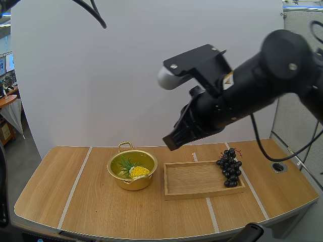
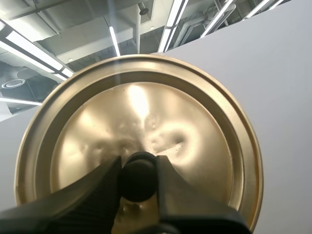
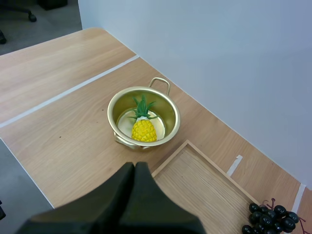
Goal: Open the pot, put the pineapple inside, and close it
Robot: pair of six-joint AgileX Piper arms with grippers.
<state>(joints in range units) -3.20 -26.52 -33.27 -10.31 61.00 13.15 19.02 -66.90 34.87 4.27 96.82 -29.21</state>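
Pinching the black knob (image 2: 139,176) from both sides, the ribbed fingers (image 2: 95,192) of the left gripper (image 2: 139,184) hold the golden lid (image 2: 146,107) by that knob, the round lid tilted up in front of them and well clear of the table. The right gripper (image 3: 135,168) has its two fingers pressed together into one dark wedge with nothing between them; it hangs high over the table (image 1: 101,206), above the near left corner of the wooden tray (image 1: 194,180) and to the right of the pot. The golden pot (image 1: 133,184) stands uncovered on the table just left of the tray, one handle pointing to the far side. The pineapple (image 1: 138,171) lies inside the pot, its yellow body toward the near side and its green leaves toward the far left. A bunch of dark grapes (image 1: 229,169) rests at the tray's right end.
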